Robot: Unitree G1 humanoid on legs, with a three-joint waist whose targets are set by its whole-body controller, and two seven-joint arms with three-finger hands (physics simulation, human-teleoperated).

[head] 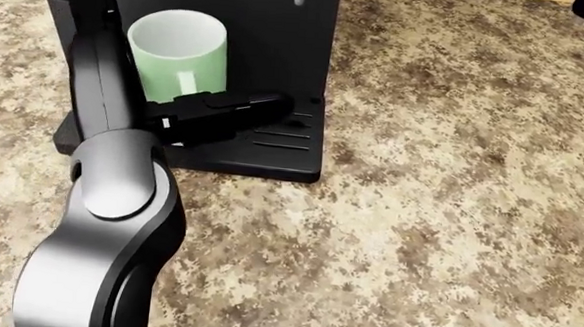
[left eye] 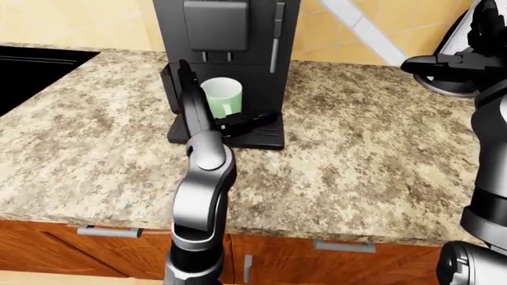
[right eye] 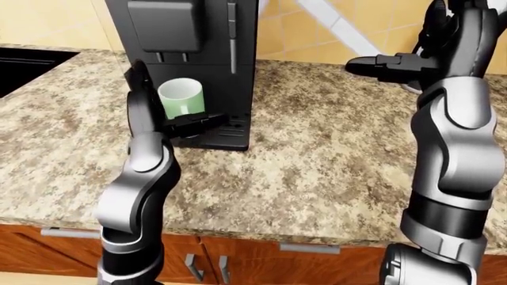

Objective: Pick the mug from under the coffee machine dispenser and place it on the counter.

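A light green mug (head: 178, 52) stands upright on the drip tray of the black coffee machine (left eye: 226, 35), under its dispenser, handle toward the bottom of the head view. My left hand (head: 230, 109) reaches in from the mug's left. Its dark thumb reaches across in front of the mug by the handle, and its black fingers rise along the mug's left side. The fingers are spread and not closed round the mug. My right hand (right eye: 380, 62) hangs open, high above the counter at the right, holding nothing.
The speckled granite counter (left eye: 356, 154) stretches right of the machine. A black sink (left eye: 31, 65) lies at the far left. A pale rounded object (left eye: 456, 41) stands behind my right hand. Wooden drawers (left eye: 95, 249) with metal handles run below the counter edge.
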